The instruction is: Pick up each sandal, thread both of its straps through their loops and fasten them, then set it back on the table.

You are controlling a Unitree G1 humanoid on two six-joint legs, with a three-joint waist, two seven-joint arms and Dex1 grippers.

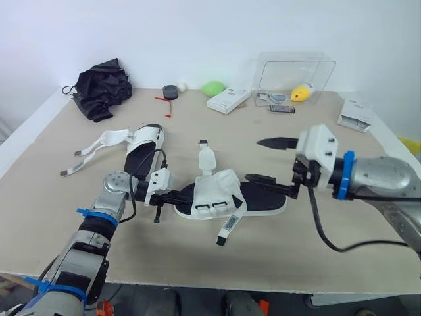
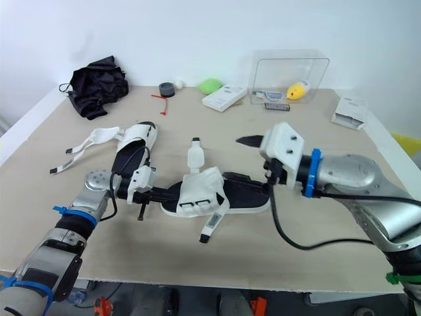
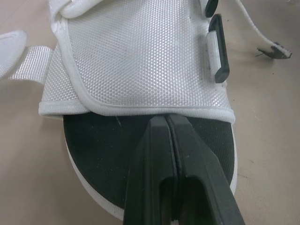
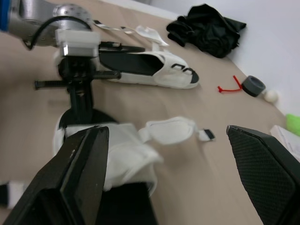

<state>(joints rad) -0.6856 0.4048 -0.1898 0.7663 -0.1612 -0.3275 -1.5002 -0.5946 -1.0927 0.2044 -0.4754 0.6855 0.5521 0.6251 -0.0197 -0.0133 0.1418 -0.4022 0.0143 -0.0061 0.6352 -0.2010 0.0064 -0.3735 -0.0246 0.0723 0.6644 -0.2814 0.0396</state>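
Note:
A white sandal (image 1: 220, 194) with a black footbed lies in the middle of the table. One strap (image 1: 206, 158) lies loose toward the back, and another strap (image 1: 227, 229) trails off the front; both are out of the black loops (image 3: 218, 51). My left gripper (image 1: 176, 195) is shut, its fingers (image 3: 159, 154) resting on the toe of the footbed against the hem of the white upper. My right gripper (image 1: 268, 160) is wide open at the heel end, one finger (image 4: 82, 173) over the footbed. A second sandal (image 1: 141, 148) lies back left with its straps spread out.
At the back of the table sit a black cloth bundle (image 1: 102, 85), a tape roll (image 1: 171, 91), a green object (image 1: 212, 87), a white box (image 1: 228, 100) and a clear container (image 1: 294, 79). Another white box lies back right.

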